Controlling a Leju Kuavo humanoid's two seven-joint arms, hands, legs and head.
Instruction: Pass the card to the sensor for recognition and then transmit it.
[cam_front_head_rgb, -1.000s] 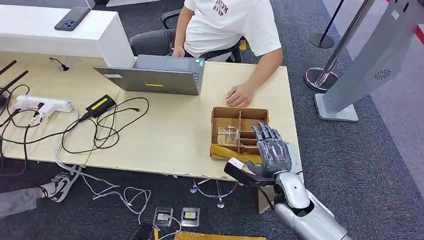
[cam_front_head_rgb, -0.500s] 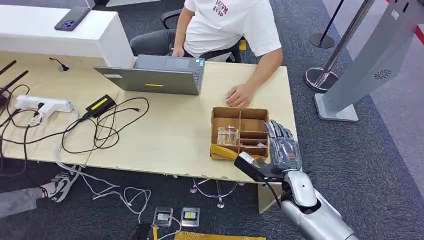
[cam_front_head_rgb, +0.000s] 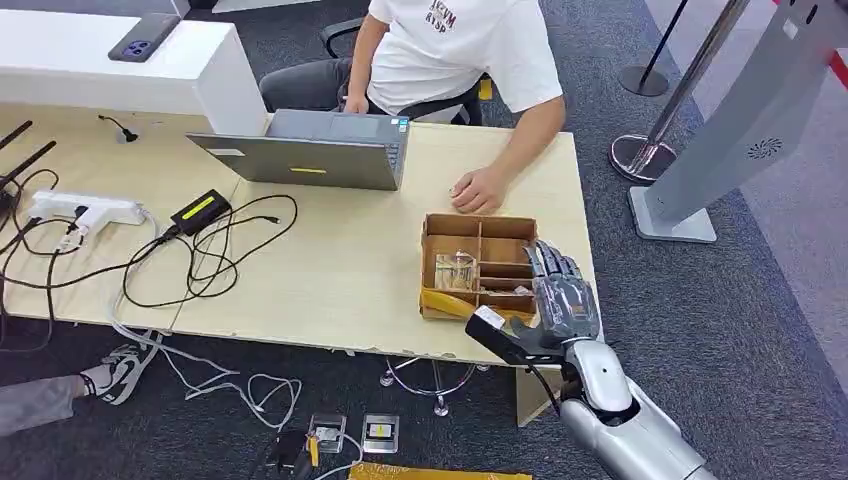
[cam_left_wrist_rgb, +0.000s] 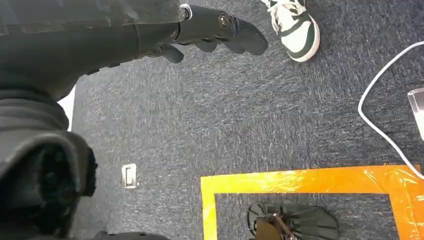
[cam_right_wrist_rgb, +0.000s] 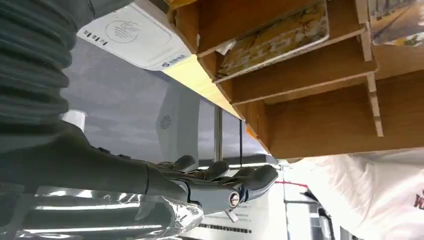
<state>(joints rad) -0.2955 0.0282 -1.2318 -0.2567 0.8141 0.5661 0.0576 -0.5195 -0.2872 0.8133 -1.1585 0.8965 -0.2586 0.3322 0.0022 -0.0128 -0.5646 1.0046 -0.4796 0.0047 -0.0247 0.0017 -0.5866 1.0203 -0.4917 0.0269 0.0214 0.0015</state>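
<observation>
At lower right of the head frame, the right hand (cam_front_head_rgb: 565, 303) sits with fingers spread wide and flat, holding nothing, just past the right wall of the box (cam_front_head_rgb: 428, 262). The card (cam_right_wrist_rgb: 280, 34) lies in one of the box's narrow right-hand slots, so it is to the left of the hand in that frame and very near, with the box wall between them. In the right wrist view the card is propped on a slant inside its slot, its long axis running along the length of the slot; I judge the hand must come over the wall and pinch the card's exposed edge.

The right arm is plainly the nearer. The left hand (cam_left_wrist_rgb: 215, 30) shows in the left wrist view hanging over the carpet, fingers stretched out with nothing in them.

Just beside the box, under the right hand, a white reader (cam_right_wrist_rgb: 135, 37) rests on the table edge; this is probably the sensor, so the card's trip is short. A clear object (cam_front_head_rgb: 455, 270) fills the box's larger left compartment, apart from the card. At upper centre, a person's hand (cam_front_head_rgb: 478, 190) rests on the table (cam_front_head_rgb: 330, 270) just above the box, close enough to get in the way. A laptop (cam_front_head_rgb: 320, 150) and cables (cam_front_head_rgb: 200, 260) lie well to the left.
</observation>
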